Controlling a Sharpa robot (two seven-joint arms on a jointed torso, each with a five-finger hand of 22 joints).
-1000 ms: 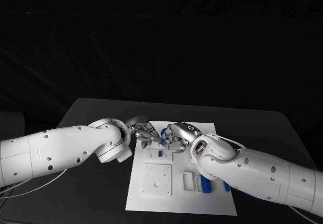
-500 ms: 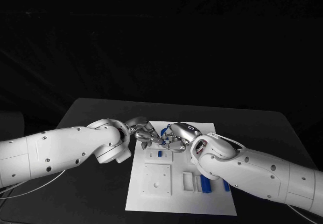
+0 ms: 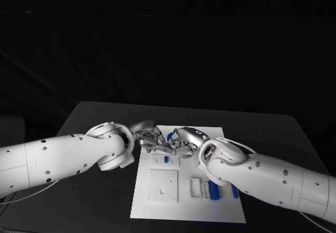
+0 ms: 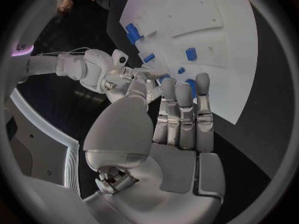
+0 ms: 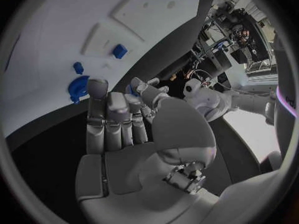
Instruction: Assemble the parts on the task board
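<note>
Over the far left part of the white task board (image 3: 189,204) my two hands meet fingertip to fingertip. My right hand (image 3: 183,143) pinches a small blue part (image 5: 131,89) between thumb and finger. The fingertips of my left hand (image 3: 148,138) reach in against that same spot; whether they also hold the part is hidden. A blue ring-shaped part (image 5: 77,87) lies on the board just past my right fingertips. Small blue parts (image 3: 166,158) sit in the board under the hands. Two longer blue parts (image 3: 215,191) stand near the board's front right.
The board has raised white square plates (image 3: 164,185) at its front left. Black table (image 3: 98,194) surrounds the board on all sides. Both arms cross in low over the board's left and right edges.
My left arm has drawn slightly back to the left. The hands stay together over the same spot.
</note>
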